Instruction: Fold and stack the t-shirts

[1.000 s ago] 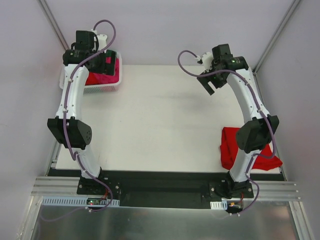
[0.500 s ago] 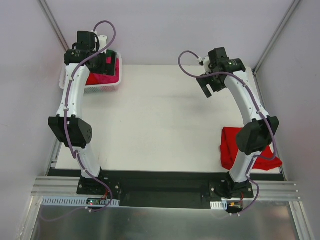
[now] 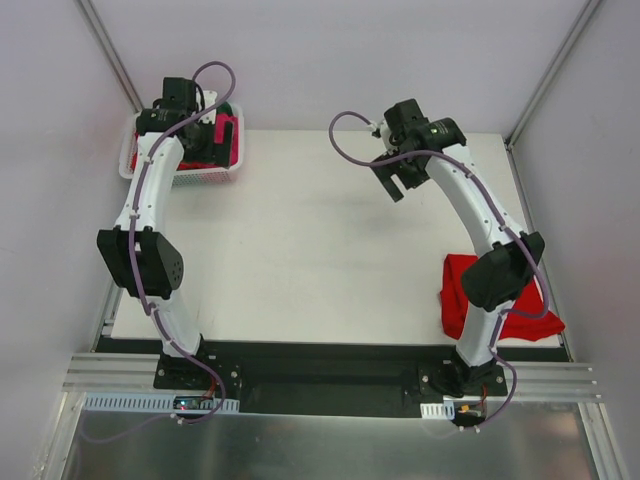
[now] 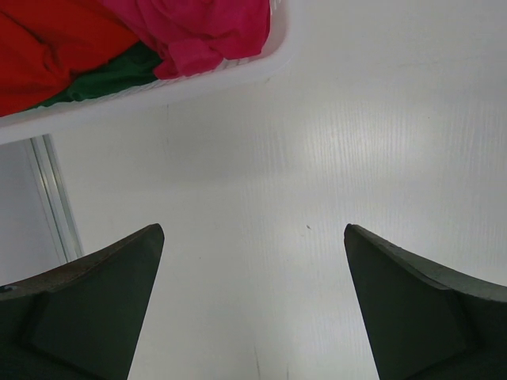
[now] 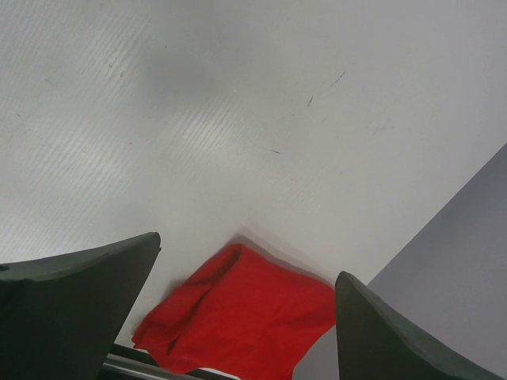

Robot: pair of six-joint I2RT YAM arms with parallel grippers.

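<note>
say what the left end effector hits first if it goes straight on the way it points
The left end effector would likely meet bare table, just short of the white basket.

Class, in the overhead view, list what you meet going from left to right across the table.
basket → right claw → red shirt

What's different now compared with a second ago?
The right claw swung left, toward the middle of the table; the left claw shifted slightly over the basket. Both stayed open, grabbing nothing. Its shirts and the red t-shirt by the right arm's base haven't moved.
</note>
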